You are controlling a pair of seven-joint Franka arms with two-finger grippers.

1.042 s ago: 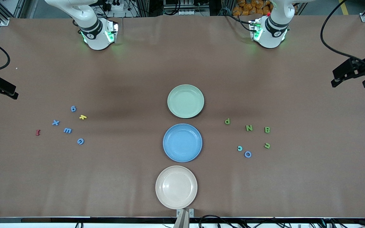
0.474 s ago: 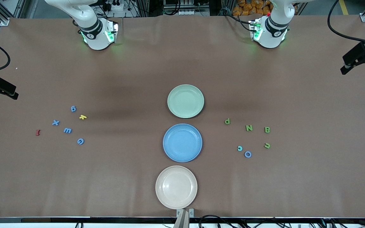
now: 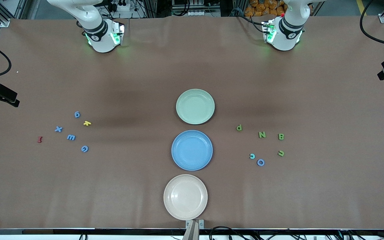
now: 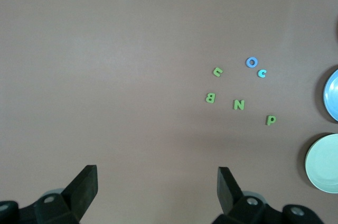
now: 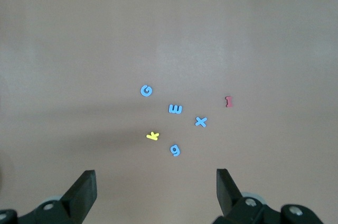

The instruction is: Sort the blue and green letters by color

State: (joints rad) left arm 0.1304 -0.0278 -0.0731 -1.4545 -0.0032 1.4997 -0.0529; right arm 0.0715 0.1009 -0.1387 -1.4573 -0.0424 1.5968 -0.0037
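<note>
Near to far along the brown counter (image 3: 145,200): beige plate (image 3: 185,197), blue plate (image 3: 192,150), green plate (image 3: 195,106). Small flat blue letters (image 3: 71,137) lie toward the right arm's end, olive green letters (image 3: 262,134) toward the left arm's. Left end effector (image 4: 157,189) and right end effector (image 5: 156,191) hover wide open, empty.

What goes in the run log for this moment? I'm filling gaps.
left gripper: open, above table | right gripper: open, above table | blue letters, green letters: unsorted | blue plate, green plate: empty
</note>
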